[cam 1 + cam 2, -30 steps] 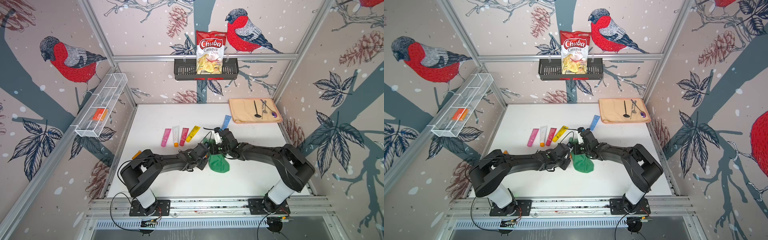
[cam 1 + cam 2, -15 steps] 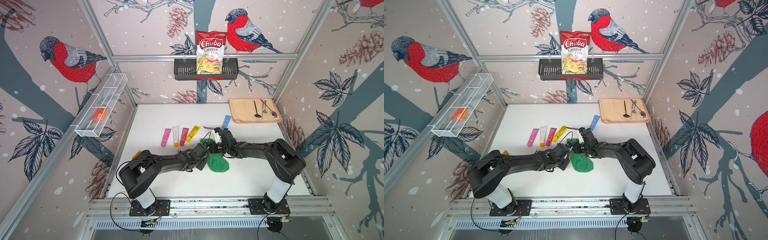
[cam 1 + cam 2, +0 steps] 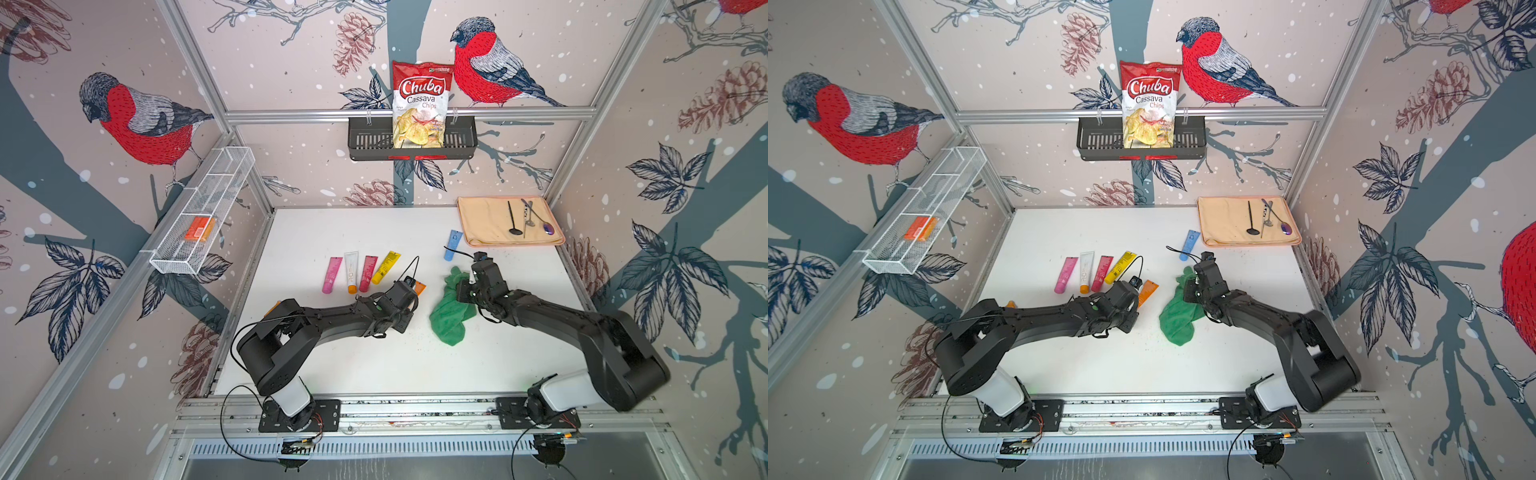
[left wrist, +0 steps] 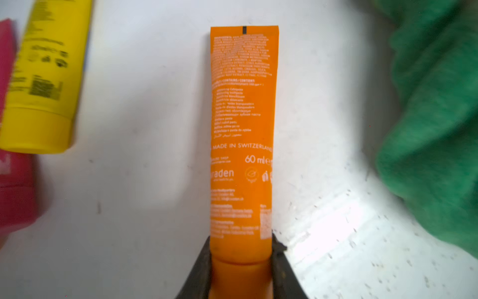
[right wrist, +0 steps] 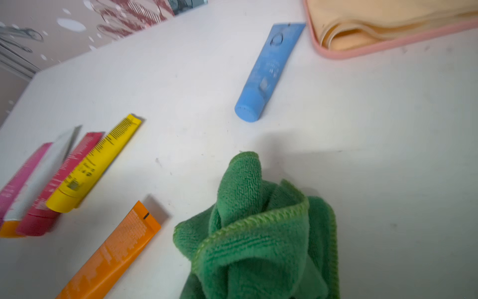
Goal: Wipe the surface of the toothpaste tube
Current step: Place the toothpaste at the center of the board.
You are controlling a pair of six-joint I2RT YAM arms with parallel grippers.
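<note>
The orange toothpaste tube point(image 4: 243, 129) sticks straight out of my left gripper point(image 4: 240, 248), which is shut on the tube's cap end. The printed back of the tube faces up, low over the white table point(image 3: 374, 365). Both top views show the tube point(image 3: 420, 287) point(image 3: 1148, 292) beyond the left gripper point(image 3: 409, 291). To its right hangs a crumpled green cloth point(image 3: 449, 311) point(image 5: 258, 233), with my right gripper point(image 3: 463, 289) shut on its upper part. The cloth hides that gripper's fingers. A gap of bare table separates the cloth from the tube point(image 5: 113, 253).
Pink, white, red and yellow tubes point(image 3: 361, 272) lie in a row behind the left gripper. A blue tube point(image 3: 452, 245) lies beyond the cloth. A beige mat point(image 3: 490, 224) with utensils is at the back right. A wire shelf point(image 3: 199, 216) and a black basket point(image 3: 370, 141) hang on the walls.
My right gripper has drawn back to the right with the green cloth, off the orange tube. The left gripper has stayed almost in place, still holding the tube.
</note>
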